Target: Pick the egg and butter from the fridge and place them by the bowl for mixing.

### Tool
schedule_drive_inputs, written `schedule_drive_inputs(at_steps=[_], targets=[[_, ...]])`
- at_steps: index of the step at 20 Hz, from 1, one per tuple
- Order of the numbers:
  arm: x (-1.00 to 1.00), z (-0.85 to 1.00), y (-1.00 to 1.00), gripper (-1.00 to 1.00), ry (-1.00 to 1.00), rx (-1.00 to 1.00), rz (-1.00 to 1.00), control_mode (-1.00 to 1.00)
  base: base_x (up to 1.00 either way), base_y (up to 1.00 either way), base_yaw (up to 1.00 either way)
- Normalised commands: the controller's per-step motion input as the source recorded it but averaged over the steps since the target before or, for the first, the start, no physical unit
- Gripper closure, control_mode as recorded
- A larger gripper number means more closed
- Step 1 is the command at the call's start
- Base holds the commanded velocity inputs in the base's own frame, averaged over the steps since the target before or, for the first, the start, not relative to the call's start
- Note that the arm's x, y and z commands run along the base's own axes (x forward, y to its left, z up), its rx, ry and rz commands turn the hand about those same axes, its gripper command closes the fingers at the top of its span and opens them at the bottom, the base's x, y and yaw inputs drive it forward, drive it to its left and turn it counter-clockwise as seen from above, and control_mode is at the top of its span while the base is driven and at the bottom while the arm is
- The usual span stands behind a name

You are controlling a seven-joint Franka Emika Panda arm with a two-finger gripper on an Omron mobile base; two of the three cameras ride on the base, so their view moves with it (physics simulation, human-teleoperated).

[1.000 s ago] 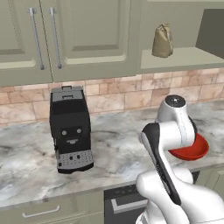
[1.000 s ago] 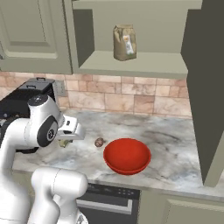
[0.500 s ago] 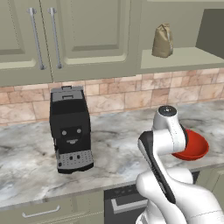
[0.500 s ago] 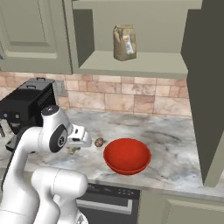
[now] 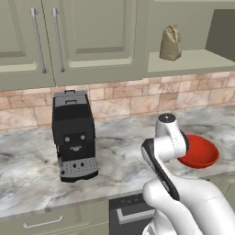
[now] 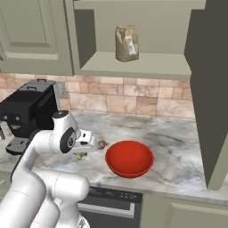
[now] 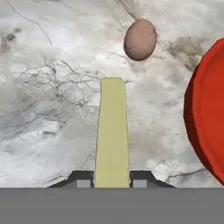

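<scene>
Since a second ago the arm has folded lower and nearer the bench [image 6: 178, 151], its wrist dropping from above the bowl's rim to just beside it, while the things on the marble have kept their places. Above the bench hang the pale green cupboards [image 5: 69, 36], and a brown paper bag [image 6: 126, 43] stands upright on the open shelf [image 6: 138, 67]. The black coffee machine [image 5: 73, 135] sits on the left part of the bench against the brick backsplash. The red bowl [image 6: 129, 158] is shallow, round and glossy, resting right way up to the right of the wrist; in the hand view its rim curves in from the right edge. The end effector [image 7: 111, 179] is clenched on the butter [image 7: 111, 131], its two dark tips pressing the stick's near end from either side. The butter is a flat, pale yellow-green bar with a rounded far end; in the hand view its long axis runs straight away from the fingertips, along the direction the end effector faces, pointing toward the egg [image 7: 140, 39], and it hangs just over the marble left of the bowl. The egg, a smooth brownish-pink oval, lies on the bench just beyond the butter's tip and slightly to its right, apart from it, close to the bowl's left side.
</scene>
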Motion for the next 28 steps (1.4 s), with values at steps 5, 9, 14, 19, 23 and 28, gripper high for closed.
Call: schedule_drive_inputs(at_steps=[5,9,14,19,23,28], targets=[[0.5,-0.19,0.0,1.0,0.13,0.0,0.01,-1.0,0.0,0.0,0.0],[0.37,-0.35,0.0,1.0,0.16,0.0,0.0,-1.0,0.0,0.0,0.0],[0.33,-0.43,0.0,1.0,0.1,0.0,0.0,-1.0,0.0,0.0,0.0],[0.41,-0.28,0.0,1.0,0.06,0.0,0.0,-1.0,0.0,0.0,0.0],[0.25,-0.2,-0.07,1.0,0.0,0.0,0.01,-1.0,0.0,0.0,0.0],[0.16,-0.21,-0.1,1.0,0.0,0.0,0.0,-1.0,0.0,0.0,0.0]])
